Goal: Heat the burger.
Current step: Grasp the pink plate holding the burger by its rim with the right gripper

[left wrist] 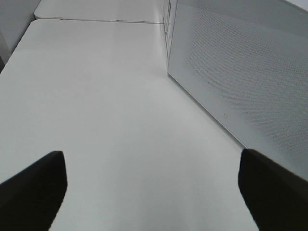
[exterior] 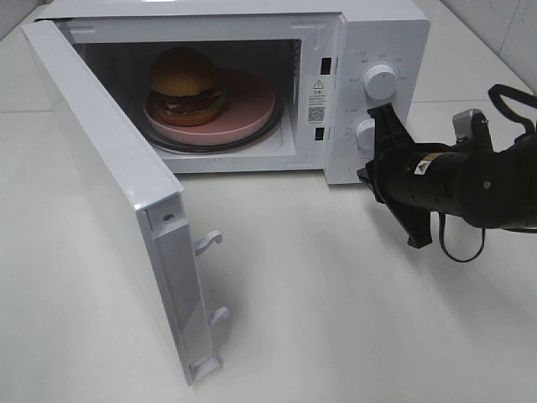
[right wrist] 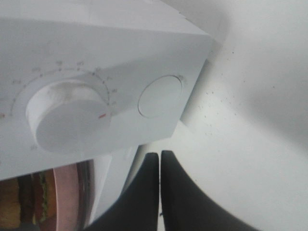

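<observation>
Jaws pinched together, my right gripper [exterior: 384,124] lies level by the microwave's [exterior: 386,29] lower knob [exterior: 363,131]; my left gripper [left wrist: 153,190] gapes wide. Panel lettering [exterior: 362,57] is unreadably small.

microwave [exterior: 377,34] front frame: warning-triangle sticker [exterior: 318,86] | QR code [exterior: 316,113] below it | print around upper dial [exterior: 380,82]: too small to read

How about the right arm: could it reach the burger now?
Probably yes: the microwave door stands wide open, nothing blocks the burger, and the right gripper, shut, is beside the knobs nearby.
</observation>
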`<state>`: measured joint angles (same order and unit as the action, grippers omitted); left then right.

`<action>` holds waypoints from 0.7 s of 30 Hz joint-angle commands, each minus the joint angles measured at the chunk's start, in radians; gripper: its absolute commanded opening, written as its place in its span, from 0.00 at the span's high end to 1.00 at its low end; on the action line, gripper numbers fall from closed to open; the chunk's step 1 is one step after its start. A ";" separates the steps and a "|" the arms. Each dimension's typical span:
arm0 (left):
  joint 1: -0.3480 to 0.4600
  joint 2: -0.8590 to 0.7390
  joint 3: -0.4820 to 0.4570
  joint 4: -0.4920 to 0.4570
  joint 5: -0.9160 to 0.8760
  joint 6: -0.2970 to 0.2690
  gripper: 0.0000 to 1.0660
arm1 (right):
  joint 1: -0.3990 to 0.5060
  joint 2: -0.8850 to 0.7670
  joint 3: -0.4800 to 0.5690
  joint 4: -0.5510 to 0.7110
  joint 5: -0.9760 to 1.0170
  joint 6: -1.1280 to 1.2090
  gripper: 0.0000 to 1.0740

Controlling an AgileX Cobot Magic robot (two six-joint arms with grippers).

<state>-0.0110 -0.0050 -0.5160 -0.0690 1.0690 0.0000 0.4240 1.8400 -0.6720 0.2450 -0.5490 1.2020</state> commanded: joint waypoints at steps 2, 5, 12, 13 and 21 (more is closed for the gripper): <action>0.002 -0.006 0.000 0.001 0.000 0.000 0.17 | -0.004 -0.079 0.003 -0.047 0.139 -0.161 1.00; 0.002 -0.006 0.000 0.001 0.000 0.000 0.17 | -0.004 -0.126 0.003 -0.064 0.226 -0.278 1.00; 0.002 -0.006 0.000 0.001 0.000 0.000 0.17 | -0.004 -0.267 0.001 -0.075 0.451 -0.612 1.00; 0.002 -0.006 0.000 0.001 0.000 0.000 0.17 | -0.004 -0.267 0.001 -0.075 0.451 -0.612 1.00; 0.002 -0.006 0.000 0.001 0.000 0.000 0.17 | -0.004 -0.382 0.001 -0.075 0.630 -0.836 0.98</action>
<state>-0.0110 -0.0050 -0.5160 -0.0690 1.0690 0.0000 0.4240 1.4820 -0.6680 0.1790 0.0350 0.4290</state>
